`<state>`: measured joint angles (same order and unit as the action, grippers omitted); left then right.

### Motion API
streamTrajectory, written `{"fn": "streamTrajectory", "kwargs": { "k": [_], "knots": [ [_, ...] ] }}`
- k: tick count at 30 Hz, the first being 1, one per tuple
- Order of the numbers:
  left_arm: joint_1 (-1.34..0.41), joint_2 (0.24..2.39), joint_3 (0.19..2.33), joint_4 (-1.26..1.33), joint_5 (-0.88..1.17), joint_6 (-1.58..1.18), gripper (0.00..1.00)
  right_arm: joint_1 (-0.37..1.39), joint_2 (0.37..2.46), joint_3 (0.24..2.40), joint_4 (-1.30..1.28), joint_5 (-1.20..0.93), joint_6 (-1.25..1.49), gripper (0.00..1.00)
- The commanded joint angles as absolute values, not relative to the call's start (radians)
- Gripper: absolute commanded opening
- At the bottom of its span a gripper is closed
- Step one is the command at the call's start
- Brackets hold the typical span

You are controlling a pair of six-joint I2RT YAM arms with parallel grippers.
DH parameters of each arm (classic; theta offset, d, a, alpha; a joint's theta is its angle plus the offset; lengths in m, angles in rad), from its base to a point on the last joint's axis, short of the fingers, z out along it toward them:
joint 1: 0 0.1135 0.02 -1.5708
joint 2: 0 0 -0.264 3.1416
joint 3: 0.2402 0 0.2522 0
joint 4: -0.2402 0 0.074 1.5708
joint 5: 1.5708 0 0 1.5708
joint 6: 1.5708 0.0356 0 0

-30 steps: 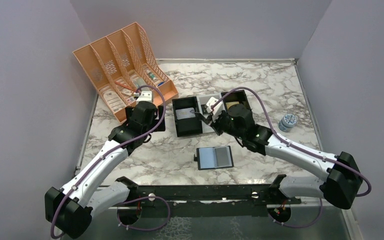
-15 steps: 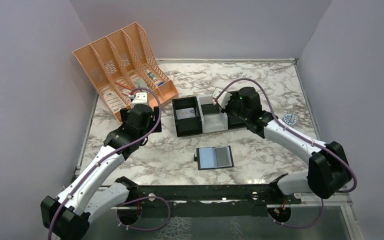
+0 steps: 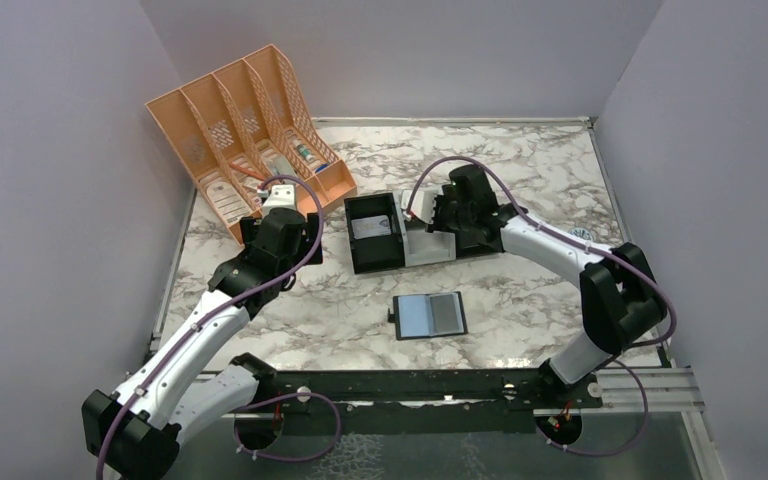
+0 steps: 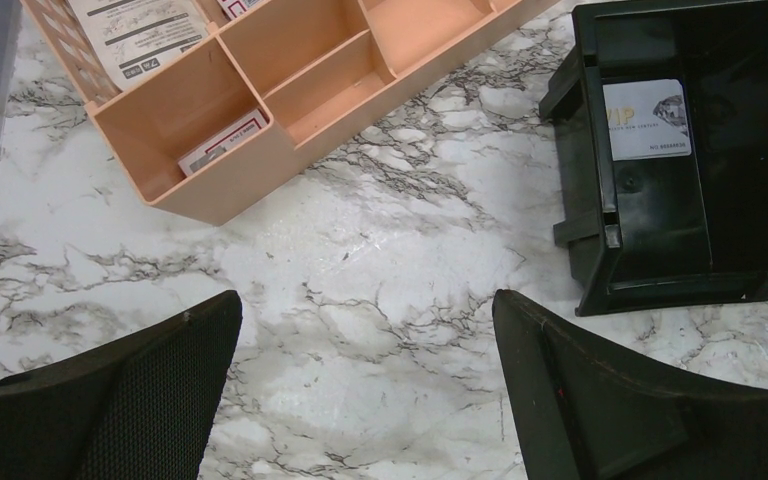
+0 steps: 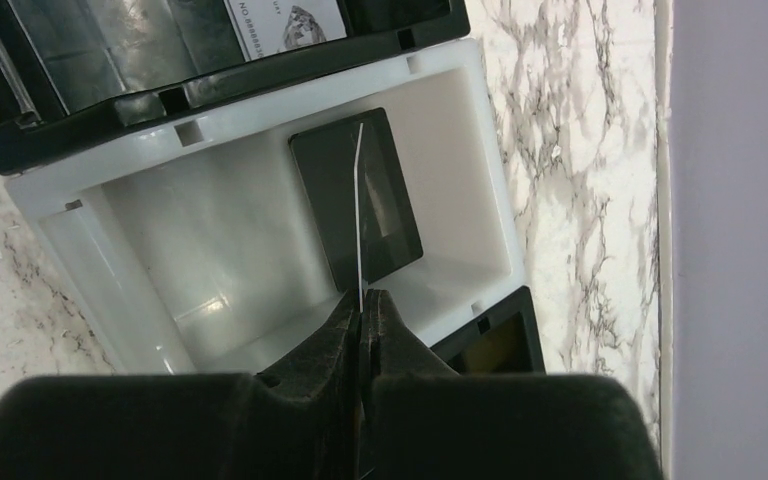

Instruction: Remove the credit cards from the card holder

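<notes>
Right gripper (image 5: 362,300): jaws pinched tight on thin card (image 5: 360,240), seen edge-on, sticking out ahead of jaws. Edge grip probably so it can drop flat.
White compartment (image 5: 210,230) below and ahead of jaws; dark card (image 5: 385,190) flat on its floor.
Left gripper (image 4: 365,310): jaws wide apart, nothing between; seems parked clear.
Right wrist view alone shows pinch and dark card.
Overhead alone shows card holder (image 3: 430,315), lying open, well apart from both jaws.
Left wrist view adds pale card (image 4: 647,118) in black compartment (image 4: 660,250), ahead-right of jaws.
</notes>
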<state>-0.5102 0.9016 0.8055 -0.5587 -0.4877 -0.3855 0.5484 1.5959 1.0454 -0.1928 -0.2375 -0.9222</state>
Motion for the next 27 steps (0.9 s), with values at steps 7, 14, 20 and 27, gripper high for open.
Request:
{"fn": "streamTrajectory", "kwargs": {
  "k": [7, 14, 20, 27],
  "knots": [
    [-0.503, 0.891, 0.797, -0.57, -0.527, -0.373, 0.99, 0.549, 1.664, 1.115, -0.146, -0.154, -0.924, 0.01],
    [-0.504, 0.881, 0.799, -0.57, -0.526, -0.377, 0.99, 0.548, 1.707, 1.114, -0.12, -0.167, -0.91, 0.01],
    [-0.503, 0.847, 0.792, -0.566, -0.529, -0.379, 0.99, 0.549, 1.761, 1.121, -0.069, -0.137, -0.944, 0.01],
    [-0.504, 0.846, 0.791, -0.565, -0.521, -0.373, 0.99, 0.55, 1.783, 1.148, -0.04, -0.139, -0.987, 0.01]
  ]
}}
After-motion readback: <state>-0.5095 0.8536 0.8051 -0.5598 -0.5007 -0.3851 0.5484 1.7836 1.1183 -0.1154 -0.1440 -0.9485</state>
